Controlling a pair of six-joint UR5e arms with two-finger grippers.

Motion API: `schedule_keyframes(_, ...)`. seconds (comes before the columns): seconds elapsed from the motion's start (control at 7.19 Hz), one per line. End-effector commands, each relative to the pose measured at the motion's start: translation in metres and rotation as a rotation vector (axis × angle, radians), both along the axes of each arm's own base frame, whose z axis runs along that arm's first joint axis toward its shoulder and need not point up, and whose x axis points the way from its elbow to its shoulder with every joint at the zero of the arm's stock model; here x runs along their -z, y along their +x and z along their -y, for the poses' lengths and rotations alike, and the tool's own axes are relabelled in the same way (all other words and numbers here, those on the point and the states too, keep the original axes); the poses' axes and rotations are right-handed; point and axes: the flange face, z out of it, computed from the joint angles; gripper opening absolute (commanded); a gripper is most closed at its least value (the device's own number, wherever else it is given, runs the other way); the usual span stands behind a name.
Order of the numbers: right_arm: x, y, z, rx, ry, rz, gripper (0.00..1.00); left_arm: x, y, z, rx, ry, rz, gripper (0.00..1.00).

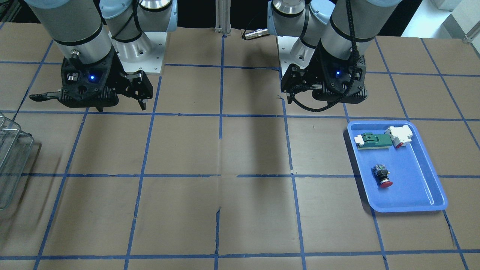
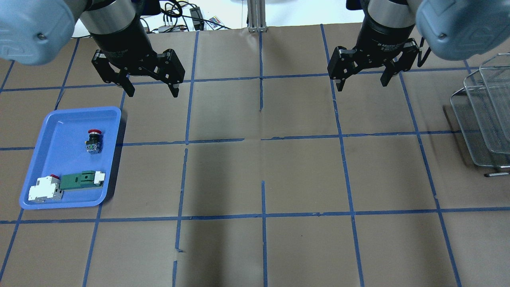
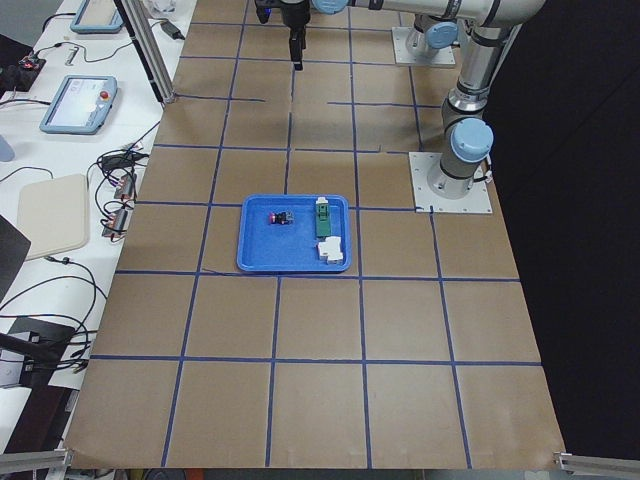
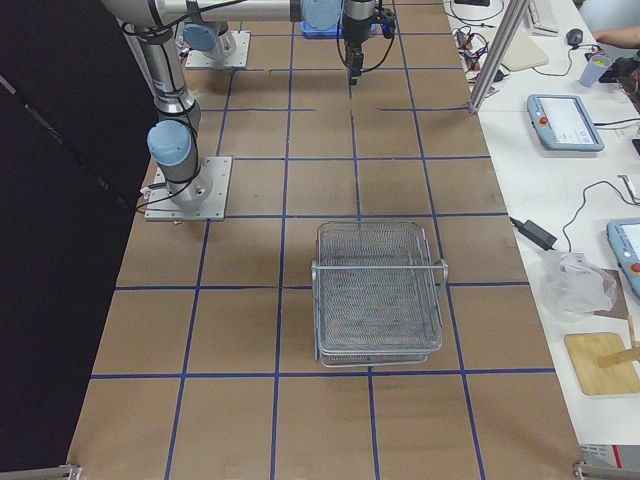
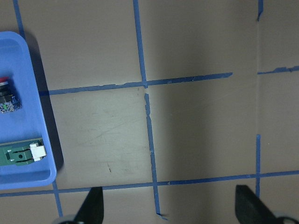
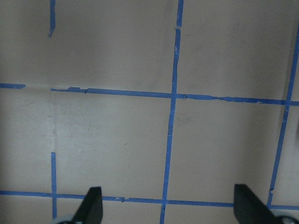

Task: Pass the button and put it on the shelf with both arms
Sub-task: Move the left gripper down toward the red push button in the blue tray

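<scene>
The button [image 2: 93, 140], red cap on a black body, lies on its side in the blue tray [image 2: 63, 127] at the table's left. It also shows in the front view [image 1: 382, 176] and at the left edge of the left wrist view [image 5: 4, 95]. My left gripper [image 2: 153, 93] is open and empty, hanging above the table beyond the tray's far right corner. My right gripper [image 2: 361, 85] is open and empty over the table's right half. The wire-mesh shelf [image 2: 486, 115] stands at the right edge, also seen in the right side view [image 4: 378, 290].
In the tray, near its close end, lie a white-and-green block [image 2: 81, 179] and a white block with red [image 2: 44, 189]. The table is brown paper with a blue tape grid. Monitors, cables and pendants lie beyond the far edge.
</scene>
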Motion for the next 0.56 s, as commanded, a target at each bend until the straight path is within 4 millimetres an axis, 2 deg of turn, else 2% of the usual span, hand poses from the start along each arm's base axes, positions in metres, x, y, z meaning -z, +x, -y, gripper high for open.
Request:
schedule_keyframes(0.0, 0.000, 0.000, 0.000, 0.001, -0.001, -0.001, 1.00, 0.007, 0.001, -0.001, 0.003, 0.000, 0.002, 1.00)
schedule_keyframes(0.14, 0.000, 0.000, 0.000, 0.001, -0.001, -0.001, 1.00, 0.010, 0.005, 0.007, -0.003, -0.024, 0.001, 1.00)
schedule_keyframes(0.28, 0.000, 0.000, 0.000, 0.001, -0.001, -0.001, 1.00, 0.018, 0.020, 0.020, -0.034, -0.032, 0.001, 1.00)
schedule_keyframes(0.42, 0.000, 0.000, 0.000, 0.001, -0.001, -0.001, 1.00, 0.036, 0.048, 0.031, -0.090, 0.002, 0.005, 1.00)
